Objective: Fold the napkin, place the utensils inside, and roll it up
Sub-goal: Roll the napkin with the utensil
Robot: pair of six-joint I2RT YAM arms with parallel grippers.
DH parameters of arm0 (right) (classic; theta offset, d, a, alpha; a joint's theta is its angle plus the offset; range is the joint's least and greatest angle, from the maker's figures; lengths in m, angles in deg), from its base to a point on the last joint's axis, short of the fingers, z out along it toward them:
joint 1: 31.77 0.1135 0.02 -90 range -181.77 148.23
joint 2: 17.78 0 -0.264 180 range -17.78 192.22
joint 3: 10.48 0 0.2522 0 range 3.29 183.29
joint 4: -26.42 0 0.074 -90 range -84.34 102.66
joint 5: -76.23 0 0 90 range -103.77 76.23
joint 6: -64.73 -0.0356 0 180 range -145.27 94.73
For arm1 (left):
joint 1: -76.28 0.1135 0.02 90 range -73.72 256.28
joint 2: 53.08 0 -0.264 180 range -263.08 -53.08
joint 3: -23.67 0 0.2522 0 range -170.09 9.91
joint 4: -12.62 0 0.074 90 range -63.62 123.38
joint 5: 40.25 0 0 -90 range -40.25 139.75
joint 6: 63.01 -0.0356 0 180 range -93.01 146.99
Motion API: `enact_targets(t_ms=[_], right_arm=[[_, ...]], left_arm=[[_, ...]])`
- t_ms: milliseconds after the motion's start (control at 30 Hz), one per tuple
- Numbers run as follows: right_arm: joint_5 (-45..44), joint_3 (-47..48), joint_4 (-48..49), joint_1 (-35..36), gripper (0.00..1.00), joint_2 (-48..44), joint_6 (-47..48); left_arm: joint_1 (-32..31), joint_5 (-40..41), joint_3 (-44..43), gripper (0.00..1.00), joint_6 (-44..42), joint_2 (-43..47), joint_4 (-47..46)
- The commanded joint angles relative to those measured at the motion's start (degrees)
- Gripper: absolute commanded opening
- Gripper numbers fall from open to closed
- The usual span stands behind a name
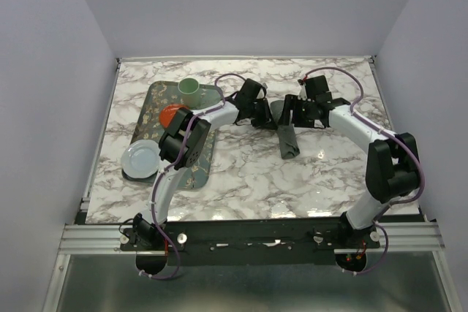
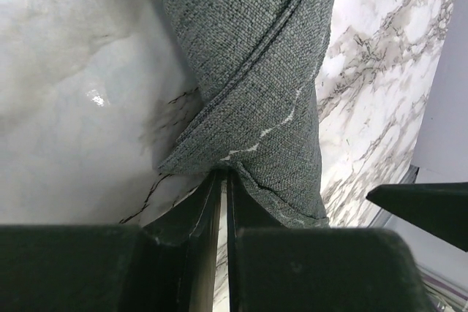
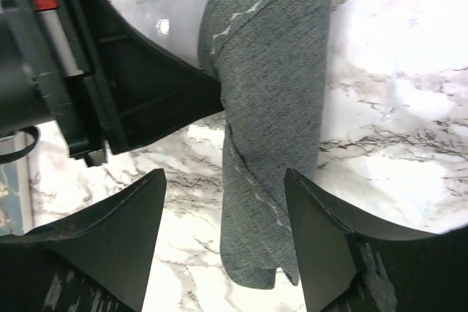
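Green floral tray (image 1: 157,100) sits at the left of the marble bench (image 1: 241,173). It carries a pale green cup (image 1: 189,90), a red dish (image 1: 170,115) half hidden behind the left arm, and a white plate (image 1: 140,159) at its near corner. None of these seems to belong to the step in hand.

Right of the tray, the left pincer (image 2: 223,174) has its jaws drawn almost together. Its tips are at a side fold of the napkin (image 1: 287,139), apparently nipping the cloth so the roll does not loosen. The napkin lies mid-bench as a narrow dark grey roll running away from the arms.

The right pincer (image 3: 225,177) stands wide, hovering above the roll with its right finger over the cloth and touching neither flank, probably placed to clamp it.

The utensils are nowhere visible. Presumably they are wrapped inside, though no view confirms it. From above, both pincers cover part of the roll's middle, and the left wrist view cuts off most of its length.
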Motion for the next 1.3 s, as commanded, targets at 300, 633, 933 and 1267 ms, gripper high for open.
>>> enact_targets(t_ms=[300, 633, 933, 1267], right_arm=[[-14.4, 1.5, -1.3, 5.1, 0.77, 7.3, 2.6], [-24.8, 8.2, -4.1, 7.7, 0.78, 10.5, 1.3], [-25.0, 12.1, -5.9, 7.6, 0.75, 14.3, 1.5], [-25.5, 8.5, -5.2, 9.3, 0.74, 15.2, 1.4]], left_arm=[[-0.1, 3.1, 1.6, 0.16, -2.4, 1.4, 1.7], [0.5, 3.1, 1.3, 0.15, -2.5, 0.5, 1.9], [0.9, 2.5, 0.9, 0.15, -1.9, -0.5, 1.8], [1.1, 2.5, 0.7, 0.15, -2.0, -0.6, 2.0]])
